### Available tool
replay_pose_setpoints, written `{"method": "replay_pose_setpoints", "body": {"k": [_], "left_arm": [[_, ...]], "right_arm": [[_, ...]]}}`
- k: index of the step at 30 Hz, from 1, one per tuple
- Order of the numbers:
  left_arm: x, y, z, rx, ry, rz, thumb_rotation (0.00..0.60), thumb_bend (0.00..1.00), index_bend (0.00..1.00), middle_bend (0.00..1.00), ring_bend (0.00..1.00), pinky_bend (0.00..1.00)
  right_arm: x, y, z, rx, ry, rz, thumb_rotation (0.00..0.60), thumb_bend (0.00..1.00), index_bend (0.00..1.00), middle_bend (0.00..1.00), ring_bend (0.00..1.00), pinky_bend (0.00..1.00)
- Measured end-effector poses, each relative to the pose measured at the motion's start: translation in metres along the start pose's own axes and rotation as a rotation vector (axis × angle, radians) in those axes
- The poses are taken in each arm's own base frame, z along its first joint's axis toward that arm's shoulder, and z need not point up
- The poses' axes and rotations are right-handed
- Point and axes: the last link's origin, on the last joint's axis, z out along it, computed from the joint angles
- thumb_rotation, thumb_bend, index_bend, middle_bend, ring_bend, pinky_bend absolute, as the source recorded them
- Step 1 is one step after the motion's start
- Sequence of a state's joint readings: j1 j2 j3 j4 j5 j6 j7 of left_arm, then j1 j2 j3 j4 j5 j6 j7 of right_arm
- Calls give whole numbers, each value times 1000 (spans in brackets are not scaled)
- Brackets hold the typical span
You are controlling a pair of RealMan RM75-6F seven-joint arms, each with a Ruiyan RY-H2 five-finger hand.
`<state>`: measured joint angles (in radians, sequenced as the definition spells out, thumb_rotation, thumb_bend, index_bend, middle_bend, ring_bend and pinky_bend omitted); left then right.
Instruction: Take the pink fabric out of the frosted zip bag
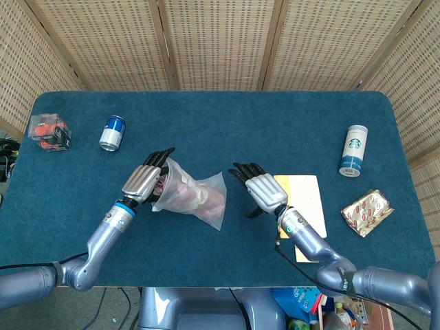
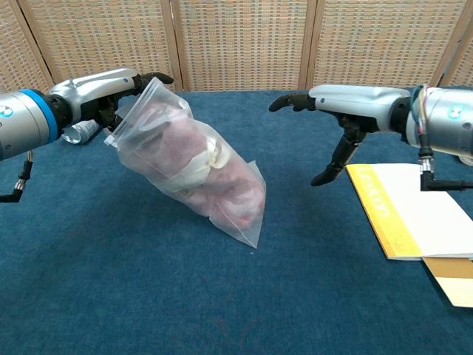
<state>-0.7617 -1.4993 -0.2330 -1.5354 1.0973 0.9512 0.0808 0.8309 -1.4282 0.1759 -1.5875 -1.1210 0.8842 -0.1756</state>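
Blue table [image 1: 289, 130], frosted zip bag [image 2: 194, 171] w/ pink fabric [image 2: 236, 194]

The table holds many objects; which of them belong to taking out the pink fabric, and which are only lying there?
Belong to the job:
frosted zip bag, held at its top by the left robot hand
pink fabric, inside the bag
right robot hand, open, apart from the bag

Only lying there:
blue can
Starbucks cup
yellow booklet
gold wrapped packet
clear box
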Motion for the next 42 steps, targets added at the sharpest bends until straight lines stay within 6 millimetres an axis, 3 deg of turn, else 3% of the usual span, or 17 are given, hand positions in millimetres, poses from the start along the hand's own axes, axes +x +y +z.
{"method": "replay_pose_setpoints", "body": {"k": [2,5,7,10,14,20,25,32,42], "left_arm": [[2,2,3,-5,7,-7,600,671,710,0,0,0],[7,7,7,-18,18,-11,600,671,710,0,0,0],[10,12,11,-27,16,-18,600,672,710,0,0,0],[12,20,17,-31,7,-27,600,671,710,0,0,0],[13,29,23,-30,-5,-50,600,671,710,0,0,0],[15,43,31,-33,-21,-80,600,672,710,0,0,0],[16,51,34,-34,-29,-99,600,672,710,0,0,0],[14,59,34,-35,-49,-118,600,671,710,0,0,0],[15,61,34,-23,-55,-143,600,671,710,0,0,0]], "right_arm": [[2,8,-8,-6,33,-31,600,71,0,40,47,19],[5,18,-19,-5,85,-103,600,72,8,221,251,157],[5,26,-26,4,117,-184,600,72,45,367,397,313],[4,40,-40,44,166,-338,600,73,118,518,530,555],[2,59,-58,147,218,-565,600,85,183,637,630,766],[-6,80,-83,386,240,-908,600,86,213,699,684,858],[-19,72,-94,561,250,-1021,600,87,213,746,722,919],[-30,43,-75,698,258,-1138,600,86,213,760,736,957],[-52,-1,-38,750,168,-1277,600,85,213,760,737,966]]}}
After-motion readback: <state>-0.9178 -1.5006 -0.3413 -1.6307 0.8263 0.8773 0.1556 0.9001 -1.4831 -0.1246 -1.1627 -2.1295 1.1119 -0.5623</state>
